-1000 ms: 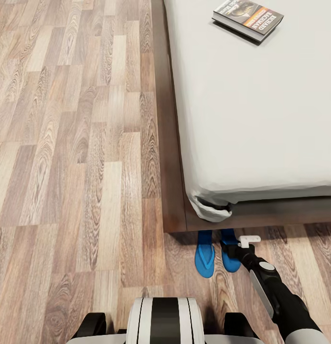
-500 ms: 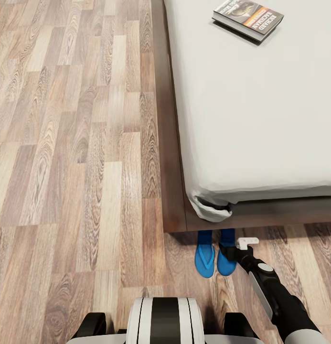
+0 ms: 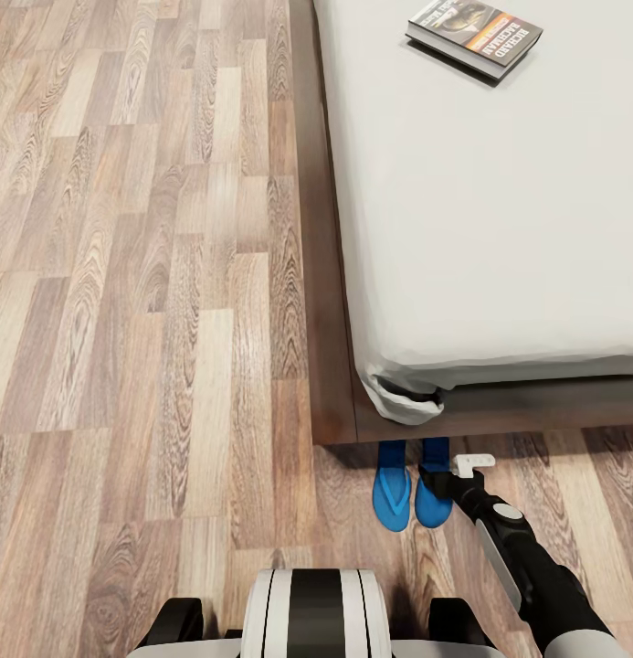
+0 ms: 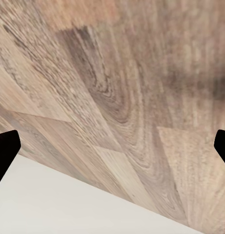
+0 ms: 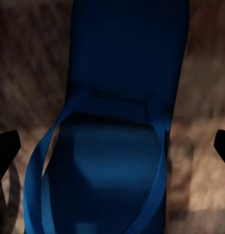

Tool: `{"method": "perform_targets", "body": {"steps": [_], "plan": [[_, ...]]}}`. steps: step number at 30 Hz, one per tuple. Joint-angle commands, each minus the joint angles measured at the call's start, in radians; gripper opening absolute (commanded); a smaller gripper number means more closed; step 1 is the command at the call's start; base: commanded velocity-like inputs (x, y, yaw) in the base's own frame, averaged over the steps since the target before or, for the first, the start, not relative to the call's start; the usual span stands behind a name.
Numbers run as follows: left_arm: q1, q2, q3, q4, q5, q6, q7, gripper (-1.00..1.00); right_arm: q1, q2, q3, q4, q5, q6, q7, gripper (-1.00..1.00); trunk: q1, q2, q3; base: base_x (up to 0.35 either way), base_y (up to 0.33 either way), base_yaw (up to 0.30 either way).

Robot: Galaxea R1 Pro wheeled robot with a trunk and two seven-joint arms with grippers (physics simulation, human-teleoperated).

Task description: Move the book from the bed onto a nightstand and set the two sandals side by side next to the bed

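The book (image 3: 474,35) lies flat on the light-grey mattress of the bed (image 3: 499,228), far up near the view's top. Two blue sandals lie side by side on the floor, heels partly under the bed's foot-end corner: the left sandal (image 3: 391,494) and the right sandal (image 3: 431,501). My right gripper (image 3: 441,479) hangs directly over the right sandal (image 5: 117,146); in the right wrist view its dark fingertips (image 5: 5,151) stand wide apart on either side of the strap, so the right gripper (image 5: 112,146) is open. My left gripper (image 4: 112,146) is open above bare floor.
The bed's dark-brown frame (image 3: 330,274) runs along the wood-plank floor (image 3: 152,274) and turns at the corner above the sandals. My white base (image 3: 314,612) sits at the bottom. Wide floor lies to the left.
The right sandal and my right gripper have shifted slightly left, closing the gap to the left sandal. In the last half second almost nothing has moved.
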Motion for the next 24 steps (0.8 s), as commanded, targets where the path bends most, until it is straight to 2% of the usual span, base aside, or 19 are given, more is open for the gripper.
{"method": "perform_targets", "body": {"steps": [1,16,24], "plan": [[0.000,0.000,-0.009,0.000,0.009,-0.002,0.003,1.00,0.000,-0.001,0.001,-0.001,-0.010,0.005,0.001,1.00,0.000,0.000,0.000,0.000,0.000,0.000],[0.000,0.000,-0.009,0.000,0.009,-0.002,0.003,1.00,0.000,-0.001,0.001,-0.001,-0.010,0.005,0.001,1.00,0.000,0.000,0.000,0.000,0.000,0.000],[0.000,0.000,-0.009,0.000,0.009,-0.002,0.003,1.00,0.000,-0.001,0.001,-0.001,-0.010,0.006,0.000,1.00,-0.004,0.002,0.030,0.000,0.000,0.000]]}}
